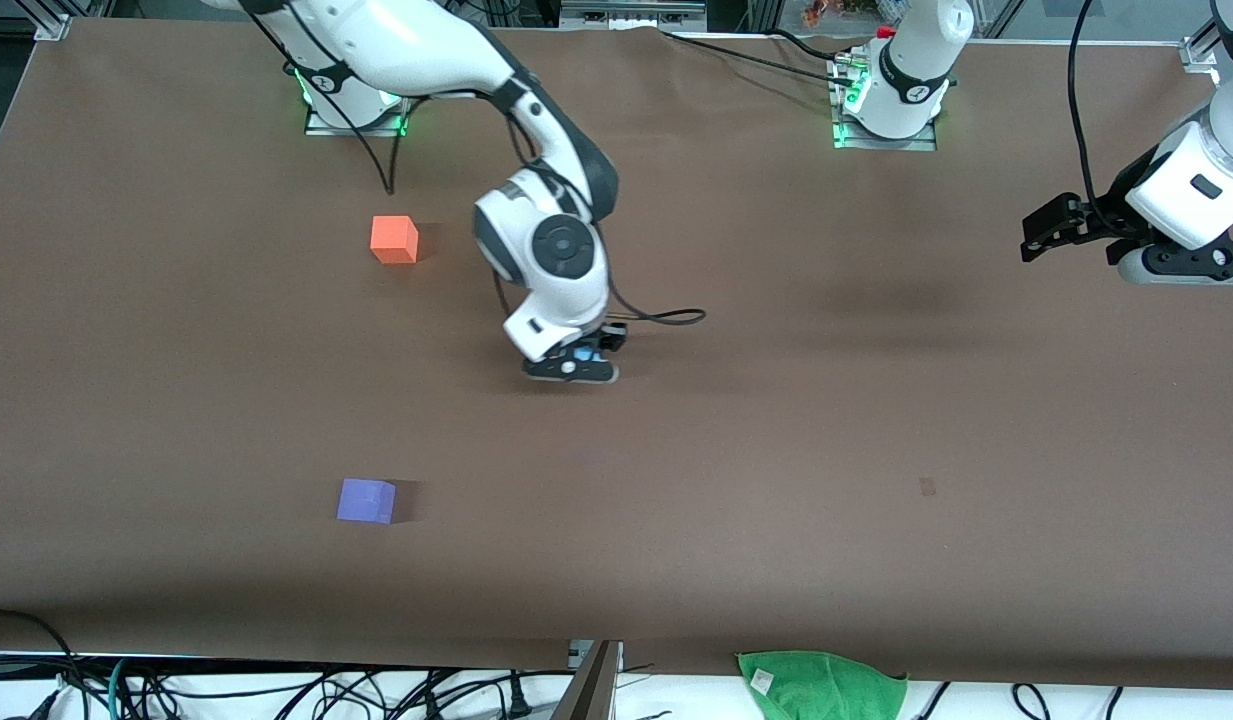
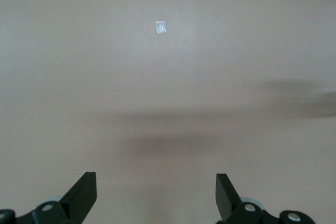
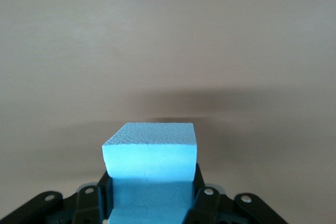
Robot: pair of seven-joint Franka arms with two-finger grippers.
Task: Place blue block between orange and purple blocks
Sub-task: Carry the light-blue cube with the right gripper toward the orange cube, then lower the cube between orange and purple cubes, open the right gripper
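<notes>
Nearest the front camera, the purple block (image 1: 366, 500) sits on the brown table (image 1: 876, 450), the orange block (image 1: 394, 239) farther off, nothing between them. The right gripper (image 1: 588, 358), over mid-table, is clamped on the blue block (image 3: 150, 167), apparently light, rigid foam, gripped by opposite side faces. The left gripper (image 2: 156, 195) waits, fingers apart, over the left arm's end.

Three blocks: one blue (image 3: 149, 156) (clamped in a gripper), one orange (image 1: 394, 240), one purple (image 1: 366, 501). Two grippers: right (image 1: 586, 355), left (image 1: 1051, 232). One green cloth (image 1: 821, 683). One table (image 1: 776, 450).
</notes>
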